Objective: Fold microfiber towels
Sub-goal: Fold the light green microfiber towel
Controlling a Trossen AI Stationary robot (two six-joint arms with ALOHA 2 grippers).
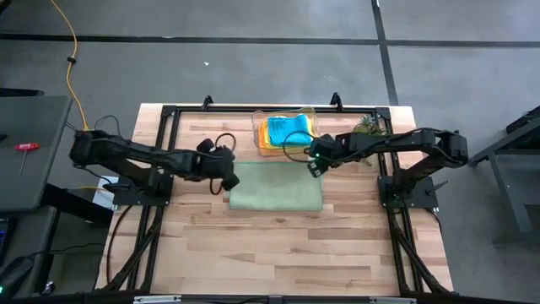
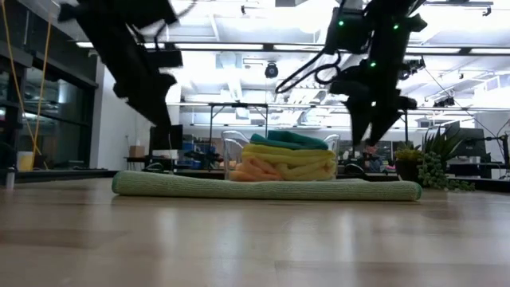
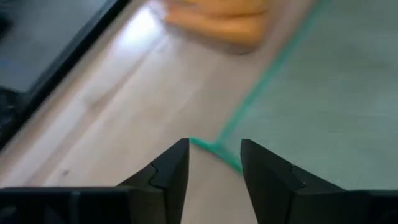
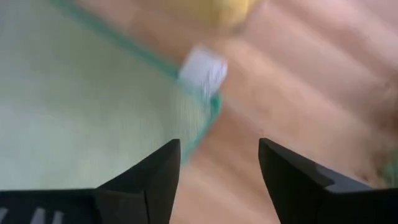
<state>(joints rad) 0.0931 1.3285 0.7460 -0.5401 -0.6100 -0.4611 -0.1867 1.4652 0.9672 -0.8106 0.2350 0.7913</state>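
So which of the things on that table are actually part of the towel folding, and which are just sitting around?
Part of the job:
- light green towel, lying flat on the table
- stacked teal, yellow and orange towels in the bin
- left claw and right claw, both open above the green towel's far corners
- clear plastic bin

Just lying about:
- potted plant

A light green towel point(image 1: 276, 187) lies folded flat on the table, other towels point(image 1: 285, 131) piled behind it.

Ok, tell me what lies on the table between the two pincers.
The light green towel, lying flat. In the high view the left pincer is at its left far corner and the right pincer at its right far corner, both open.
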